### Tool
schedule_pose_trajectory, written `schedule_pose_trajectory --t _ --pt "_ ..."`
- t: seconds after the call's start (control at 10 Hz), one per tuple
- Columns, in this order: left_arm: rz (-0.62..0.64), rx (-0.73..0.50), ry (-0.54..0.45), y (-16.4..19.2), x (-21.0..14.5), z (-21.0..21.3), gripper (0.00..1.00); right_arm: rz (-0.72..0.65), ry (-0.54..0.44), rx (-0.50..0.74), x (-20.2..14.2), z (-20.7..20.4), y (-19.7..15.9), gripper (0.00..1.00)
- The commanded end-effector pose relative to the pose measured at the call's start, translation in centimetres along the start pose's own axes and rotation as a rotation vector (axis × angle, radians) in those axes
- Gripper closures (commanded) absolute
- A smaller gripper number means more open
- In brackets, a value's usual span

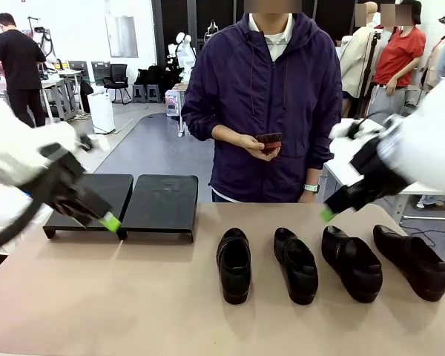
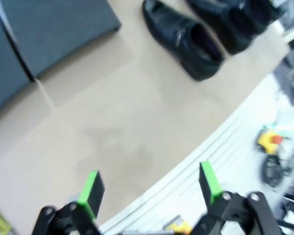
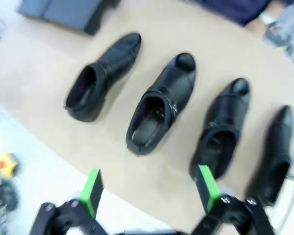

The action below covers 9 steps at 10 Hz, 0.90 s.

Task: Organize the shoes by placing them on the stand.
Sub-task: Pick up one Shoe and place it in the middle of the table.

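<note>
Four black leather dress shoes are lined up on the right half of the tan table (image 1: 96, 297), toes toward the far edge. The leftmost shoe (image 1: 233, 265) is near the middle, followed by the second shoe (image 1: 295, 265) and the third shoe (image 1: 351, 263), with the rightmost shoe (image 1: 411, 261) by the right edge. The stand (image 1: 159, 196), seen as two black platforms side by side, is set at the far edge toward the left corner, apart from the shoes. The left gripper (image 1: 110, 222) is held high above the near side of the table, short of the stand, its fingers (image 2: 90, 193) spread wide and empty. The right gripper (image 1: 326, 214) is held high up on the near side of the shoes, its fingers (image 3: 207, 188) likewise parted with nothing between them.
</note>
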<state>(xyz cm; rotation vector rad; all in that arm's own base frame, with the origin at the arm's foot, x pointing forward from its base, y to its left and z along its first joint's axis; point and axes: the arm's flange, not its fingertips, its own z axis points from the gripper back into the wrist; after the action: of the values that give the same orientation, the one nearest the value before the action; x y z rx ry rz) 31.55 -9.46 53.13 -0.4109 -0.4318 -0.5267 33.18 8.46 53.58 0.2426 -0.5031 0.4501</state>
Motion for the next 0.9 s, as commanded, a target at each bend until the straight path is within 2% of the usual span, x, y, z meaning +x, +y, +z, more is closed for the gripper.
schedule_pose_trajectory --t 0.0,0.2,0.3,0.4,0.6,0.7,0.8 --pt "-0.049 -0.028 -0.101 0.3 -6.0 6.1 0.0 -0.064 -0.078 0.032 -2.2 6.5 -3.1 0.0" --pt "0.062 0.013 -0.289 1.9 -12.4 12.6 0.0 -0.178 -0.143 0.032 -5.7 11.5 -7.1 0.0" --pt "0.141 0.005 -0.342 3.9 -15.0 14.5 0.0 -0.236 -0.173 0.029 -7.6 12.8 -8.6 0.0" --pt "0.277 -0.021 -0.419 6.6 -17.3 15.3 0.0 -0.279 -0.2 0.042 -9.5 13.3 -10.8 0.0" --pt "0.377 -0.079 -0.506 9.9 -18.8 15.0 0.0 -0.352 -0.243 0.033 -12.3 13.5 -12.6 0.0" --pt "0.446 -0.047 -0.514 11.0 -18.3 14.3 0.0 -0.353 -0.267 -0.036 -12.5 13.0 -12.4 0.0" --pt "0.355 -0.054 -0.467 9.7 -18.0 21.5 0.0 -0.362 -0.216 0.027 -11.3 14.8 -12.6 0.0"
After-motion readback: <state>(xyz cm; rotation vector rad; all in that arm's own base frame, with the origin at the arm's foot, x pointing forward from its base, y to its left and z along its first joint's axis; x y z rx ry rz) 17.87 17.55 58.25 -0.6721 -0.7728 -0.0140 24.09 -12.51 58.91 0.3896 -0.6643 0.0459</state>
